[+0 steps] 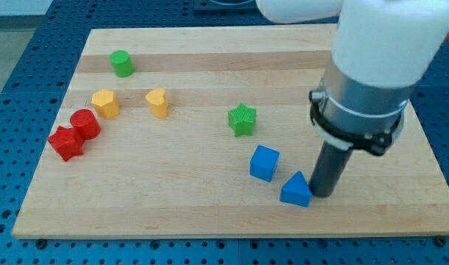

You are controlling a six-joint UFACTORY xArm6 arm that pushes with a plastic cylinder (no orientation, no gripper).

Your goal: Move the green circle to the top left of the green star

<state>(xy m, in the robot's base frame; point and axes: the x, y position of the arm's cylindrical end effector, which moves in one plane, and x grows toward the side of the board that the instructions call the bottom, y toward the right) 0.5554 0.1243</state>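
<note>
A pale wooden surface (210, 213) lay on blue pegboard. Nearest, at lower right, my tip (322, 194) stood just beside the blue triangle (296, 190); no hand showed, only a rod. The blue cube (264, 163) sat just left of it. Farther up stood the green star (242, 119). The green circle (122, 63), an upright cylinder with no discernible facing, sat at upper left, well apart from both.
</note>
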